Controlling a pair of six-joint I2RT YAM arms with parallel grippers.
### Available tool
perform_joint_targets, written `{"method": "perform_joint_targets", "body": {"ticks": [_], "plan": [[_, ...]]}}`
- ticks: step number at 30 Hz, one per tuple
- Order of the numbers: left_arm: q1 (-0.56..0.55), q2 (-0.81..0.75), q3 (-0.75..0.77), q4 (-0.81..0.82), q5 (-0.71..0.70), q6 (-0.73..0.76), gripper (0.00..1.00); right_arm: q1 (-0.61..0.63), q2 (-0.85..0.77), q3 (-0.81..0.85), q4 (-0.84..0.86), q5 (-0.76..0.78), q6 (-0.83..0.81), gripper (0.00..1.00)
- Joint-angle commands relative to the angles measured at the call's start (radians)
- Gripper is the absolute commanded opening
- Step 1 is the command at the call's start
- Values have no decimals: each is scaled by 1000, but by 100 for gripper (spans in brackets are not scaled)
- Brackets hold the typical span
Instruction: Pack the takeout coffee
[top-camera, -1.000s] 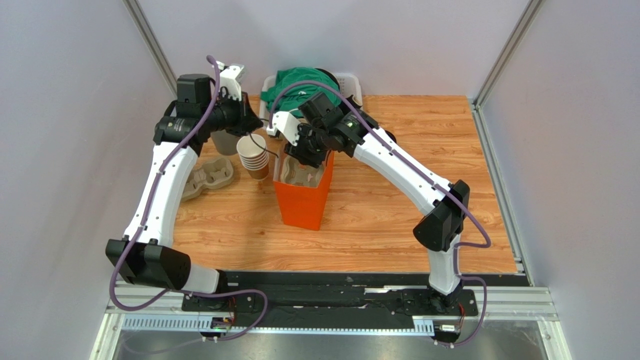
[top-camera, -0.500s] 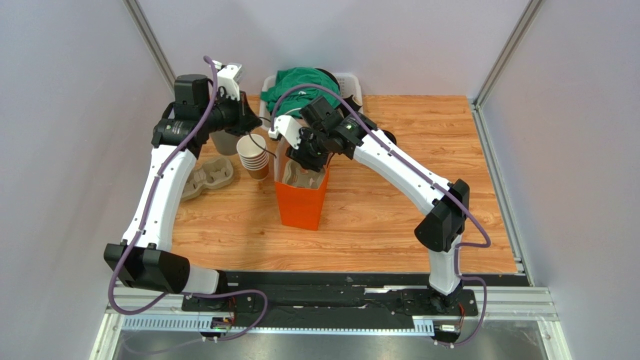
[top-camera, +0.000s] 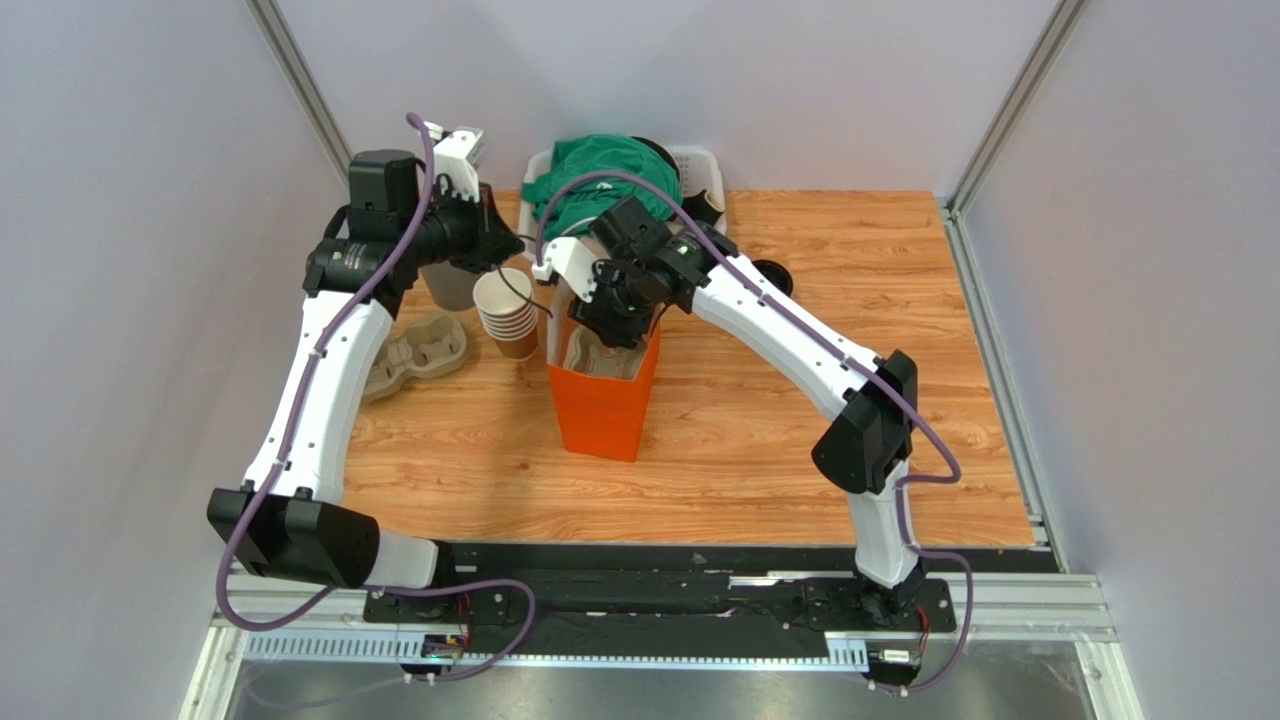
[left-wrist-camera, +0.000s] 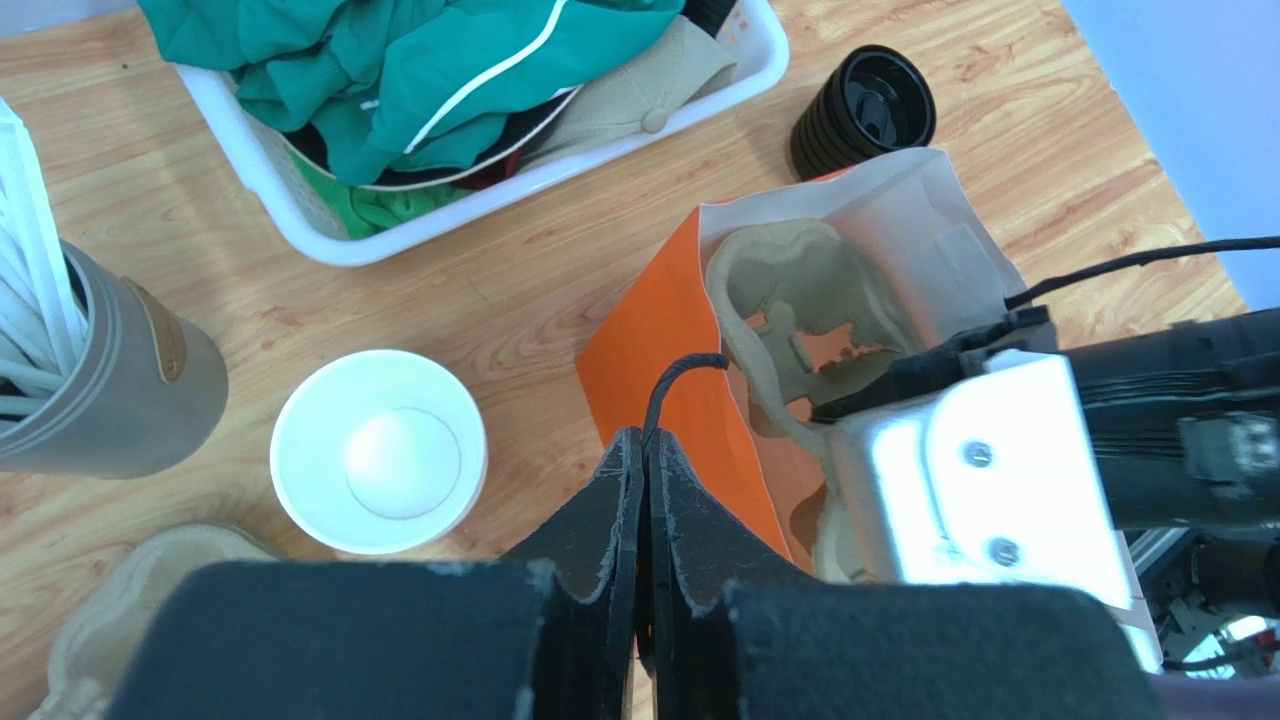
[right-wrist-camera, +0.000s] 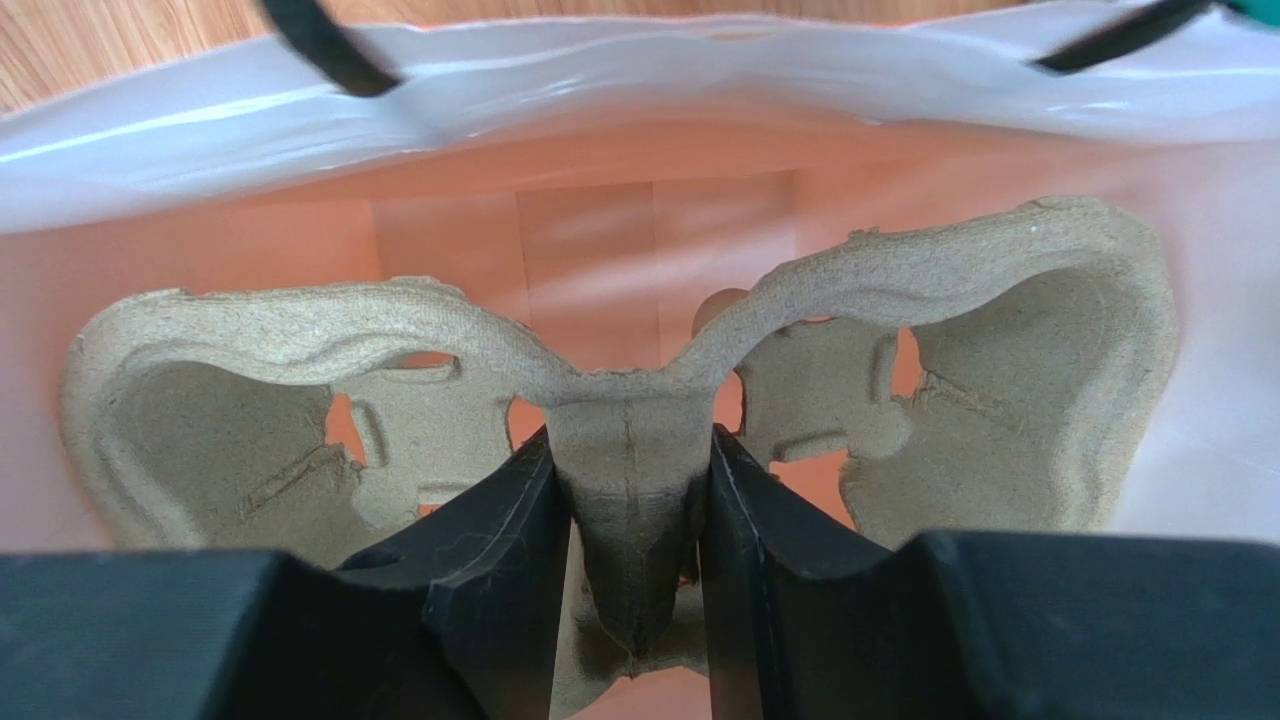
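Observation:
An orange paper bag (top-camera: 609, 408) stands open mid-table. My left gripper (top-camera: 501, 252) is shut on its thin black handle (left-wrist-camera: 676, 383), just above the bag's left edge (left-wrist-camera: 676, 323). My right gripper (top-camera: 609, 308) is inside the bag's mouth, shut on the centre rib of a tan pulp cup carrier (right-wrist-camera: 631, 435). The carrier sits upright inside the bag (left-wrist-camera: 796, 293). The lidded takeout coffee cup is not in view.
A stack of lidless paper cups (top-camera: 508, 312) stands left of the bag (left-wrist-camera: 379, 468). A second pulp carrier (top-camera: 413, 353) and a straw holder (left-wrist-camera: 105, 375) are further left. A white basket (left-wrist-camera: 256, 173) of clothes sits behind. A black lid stack (left-wrist-camera: 864, 108) is right of it.
My right gripper has moved a little left and down with the carrier into the bag. The bag's top has shifted slightly left. The left arm has barely moved.

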Motion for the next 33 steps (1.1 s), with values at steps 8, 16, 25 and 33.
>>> {"method": "perform_joint_targets", "body": {"ticks": [8,16,25,33], "plan": [[7,-47,10,38,-5,-6,6,-2,72,122,-92,72,10,36],[7,-44,10,38,7,-6,6,4,112,145,-146,112,-8,37],[7,-40,5,40,20,-12,6,4,118,116,-132,94,-14,37],[7,-41,-1,43,23,-15,6,7,135,73,-107,92,-13,37]]}}
